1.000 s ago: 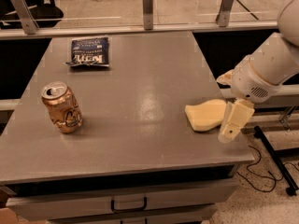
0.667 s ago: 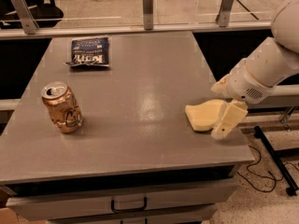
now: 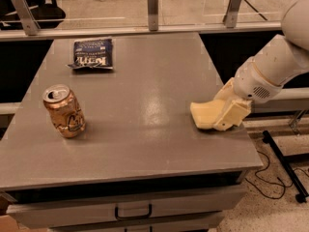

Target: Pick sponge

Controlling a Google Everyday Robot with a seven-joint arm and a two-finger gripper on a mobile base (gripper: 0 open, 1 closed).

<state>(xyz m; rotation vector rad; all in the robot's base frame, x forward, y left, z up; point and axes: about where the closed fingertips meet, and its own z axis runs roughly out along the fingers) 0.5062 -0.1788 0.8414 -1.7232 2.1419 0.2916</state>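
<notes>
The pale yellow sponge (image 3: 202, 114) lies flat on the grey table (image 3: 145, 144) near its right edge. My gripper (image 3: 225, 115) comes in from the right on a white arm and sits low on the sponge's right end, covering that part. Only the sponge's left half shows. The sponge rests on the table top.
A tan soda can (image 3: 64, 111) stands at the left of the table. A dark blue snack bag (image 3: 92, 53) lies at the back left. A railing with metal posts (image 3: 152, 7) runs behind the table. Drawers (image 3: 133, 210) are below the front edge.
My gripper has moved left and down from beside the sponge's right end to right over that end. The sponge has shifted slightly back; the can and bag have not moved.
</notes>
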